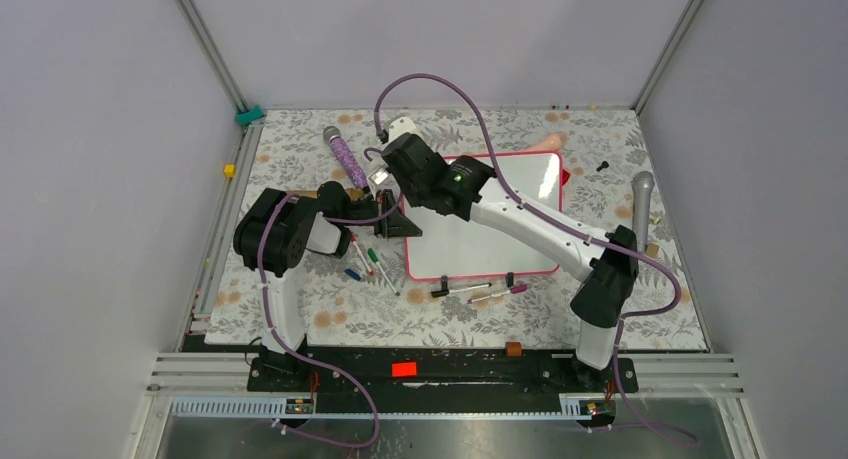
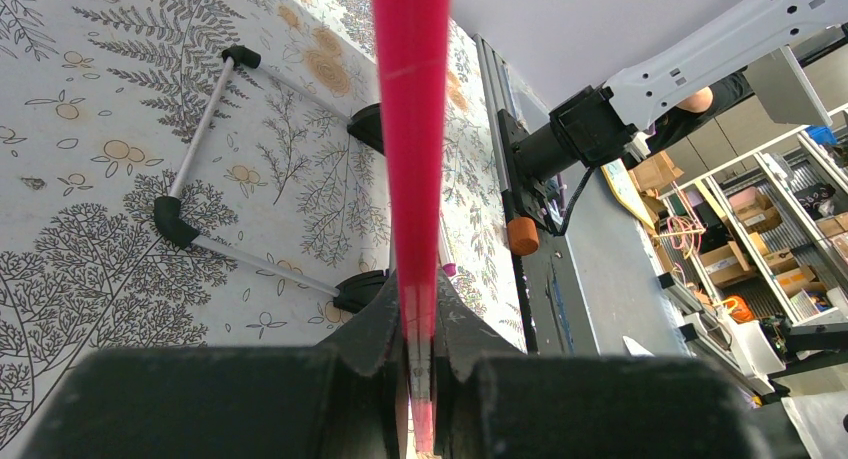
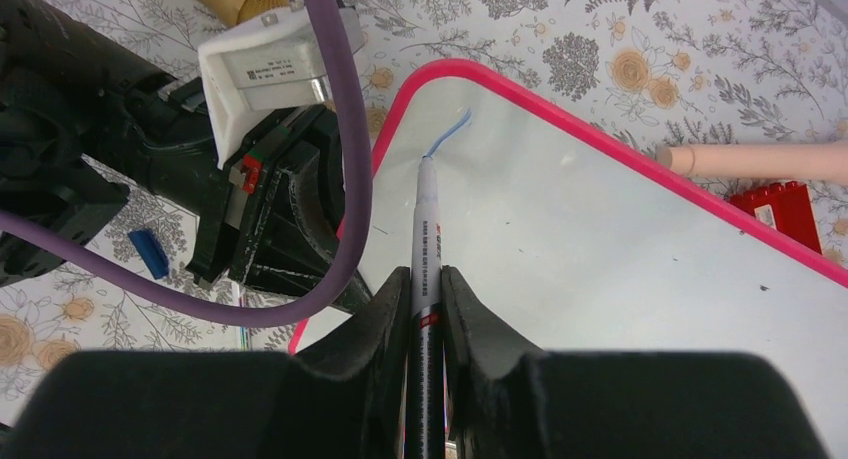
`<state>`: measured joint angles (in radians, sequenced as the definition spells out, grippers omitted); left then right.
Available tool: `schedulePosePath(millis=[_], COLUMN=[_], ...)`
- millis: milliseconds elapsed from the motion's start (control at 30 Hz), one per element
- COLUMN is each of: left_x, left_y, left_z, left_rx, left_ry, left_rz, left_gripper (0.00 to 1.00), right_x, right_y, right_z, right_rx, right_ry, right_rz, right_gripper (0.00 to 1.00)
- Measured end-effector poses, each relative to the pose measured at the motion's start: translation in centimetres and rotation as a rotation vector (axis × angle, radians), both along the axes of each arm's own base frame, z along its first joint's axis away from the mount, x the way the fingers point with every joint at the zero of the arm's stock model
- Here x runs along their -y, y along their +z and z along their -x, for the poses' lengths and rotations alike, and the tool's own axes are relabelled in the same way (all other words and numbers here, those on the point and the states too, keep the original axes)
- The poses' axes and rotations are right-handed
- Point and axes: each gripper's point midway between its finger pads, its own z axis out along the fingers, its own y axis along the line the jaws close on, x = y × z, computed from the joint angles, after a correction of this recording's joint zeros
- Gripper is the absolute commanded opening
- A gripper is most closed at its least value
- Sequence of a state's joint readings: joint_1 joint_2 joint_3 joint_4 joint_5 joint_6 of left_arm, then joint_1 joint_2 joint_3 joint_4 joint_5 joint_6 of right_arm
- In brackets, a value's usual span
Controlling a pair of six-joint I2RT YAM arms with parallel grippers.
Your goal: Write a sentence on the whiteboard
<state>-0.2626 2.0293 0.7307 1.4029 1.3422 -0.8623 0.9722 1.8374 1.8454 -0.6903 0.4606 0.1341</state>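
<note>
The right pincer (image 3: 425, 279) is closed tight on a marker (image 3: 428, 209). The marker's tip touches the whiteboard (image 3: 600, 249) just ahead of this pincer, at the end of a short blue line (image 3: 453, 132). The whiteboard stands tilted over the floral surface (image 3: 640, 39) and spreads ahead of this pincer and to its right. The left pincer (image 2: 418, 314), just to the left of the right one, is closed on the board's pink rim (image 2: 410, 129).

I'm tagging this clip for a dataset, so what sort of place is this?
Probably a robotics lab test cell: grey panel walls on aluminium framing, a floral-covered table, and storage shelves of boxes beyond.
</note>
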Motion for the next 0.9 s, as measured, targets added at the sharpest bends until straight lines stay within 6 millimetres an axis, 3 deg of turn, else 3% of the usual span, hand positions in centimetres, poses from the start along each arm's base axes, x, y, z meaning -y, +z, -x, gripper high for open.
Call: schedulePosePath(millis=[600,900], left_x=[0.0,0.0], left_y=[0.0,0.0], left_z=[0.0,0.0], left_rx=[0.002,0.002], left_ry=[-0.002,-0.001], left_rz=[0.000,0.000], left_gripper=[0.00,0.00], right_x=[0.9,0.9], right_y=[3.0,2.5], right_z=[-1.1,-1.8], right_rx=[0.073,0.069], right_ry=[-0.055,-0.068], right_rz=[-0.002,0.006], right_gripper=[0.00,0.00])
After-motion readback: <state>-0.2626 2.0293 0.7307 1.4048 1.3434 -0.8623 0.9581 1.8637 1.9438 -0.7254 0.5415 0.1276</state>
